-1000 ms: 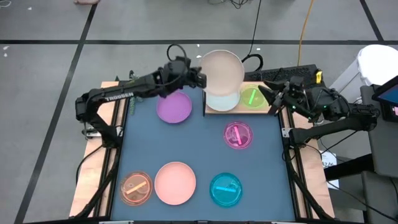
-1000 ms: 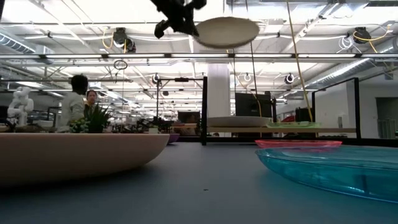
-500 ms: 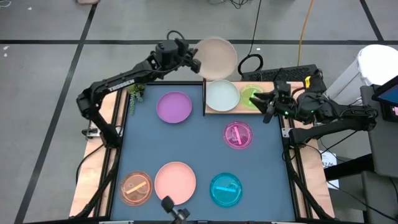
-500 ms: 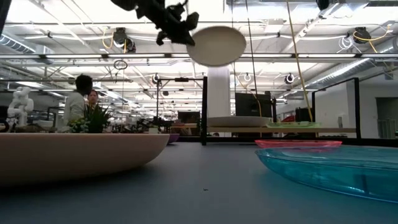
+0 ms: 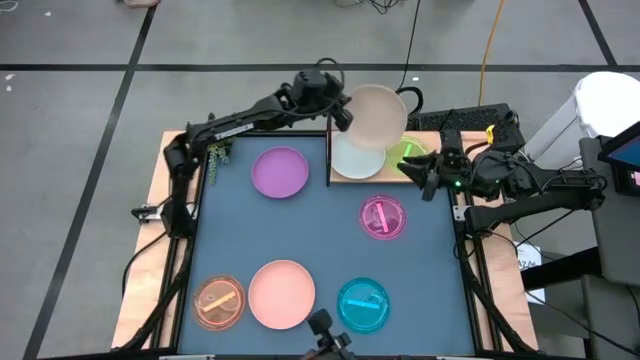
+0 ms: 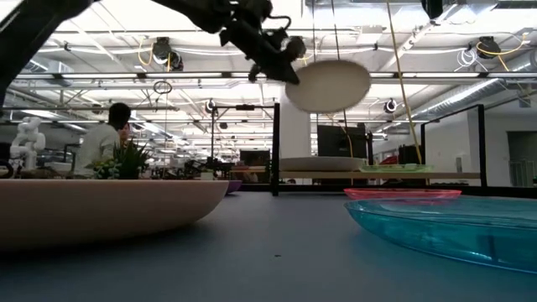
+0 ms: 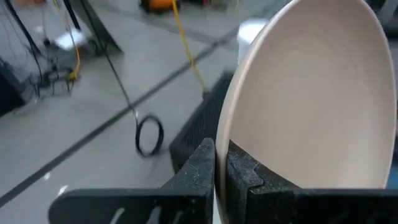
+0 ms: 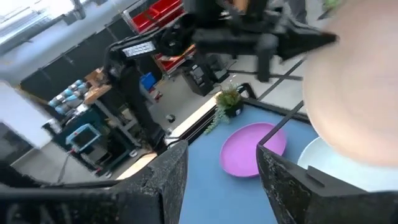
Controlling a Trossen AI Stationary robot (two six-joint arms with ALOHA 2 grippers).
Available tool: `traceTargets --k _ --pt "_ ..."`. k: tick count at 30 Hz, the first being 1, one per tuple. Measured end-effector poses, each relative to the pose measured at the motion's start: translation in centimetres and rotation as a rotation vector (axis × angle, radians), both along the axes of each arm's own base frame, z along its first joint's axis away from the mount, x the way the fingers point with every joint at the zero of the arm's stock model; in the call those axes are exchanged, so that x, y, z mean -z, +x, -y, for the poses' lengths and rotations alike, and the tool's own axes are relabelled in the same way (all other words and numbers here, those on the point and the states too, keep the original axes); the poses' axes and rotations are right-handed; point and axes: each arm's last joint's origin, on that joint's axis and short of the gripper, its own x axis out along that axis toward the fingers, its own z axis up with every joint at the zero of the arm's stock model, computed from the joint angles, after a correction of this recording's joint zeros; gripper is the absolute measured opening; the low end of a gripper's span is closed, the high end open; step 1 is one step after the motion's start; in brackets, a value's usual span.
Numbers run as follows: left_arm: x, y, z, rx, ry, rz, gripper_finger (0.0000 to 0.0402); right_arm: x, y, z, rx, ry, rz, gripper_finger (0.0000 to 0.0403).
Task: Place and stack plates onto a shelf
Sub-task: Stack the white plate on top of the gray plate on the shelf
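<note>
High view: left claw is clamped on the rim of the cream plate, holding it in the air above the shelf, over the pale mint plate. Right claw, fingers apart, hovers beside the shelf's green dish.

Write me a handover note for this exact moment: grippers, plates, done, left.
Left gripper: shut on the cream plate, held in the air over the shelf.
Right gripper: open, empty, at the shelf's right end by the green dish.
Done: mint plate and green dish on the shelf.
Left: cream plate, then purple plate, pink plate, magenta dish, orange dish, cyan dish, all on the blue mat.
</note>
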Motion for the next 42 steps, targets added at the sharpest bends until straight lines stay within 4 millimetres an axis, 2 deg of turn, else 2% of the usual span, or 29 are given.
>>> traceTargets --k 5,13,20,42 --pt "1.3 1.0 0.2 0.039 0.013 -0.094 0.001 0.0 0.0 0.0 0.0 0.012 0.004 0.0171" --pt "2.1 0.8 0.5 0.053 0.037 -0.218 0.001 0.0 0.0 0.0 -0.001 0.011 0.003 0.0171" --pt "3.6 1.1 0.1 0.054 0.019 -0.269 0.001 0.0 0.0 0.0 -0.003 0.006 -0.001 0.0171" --pt "5.2 1.9 0.8 0.04 0.031 -0.341 0.0025 0.1 0.0 -0.1 -0.031 -0.004 -0.014 0.0171"
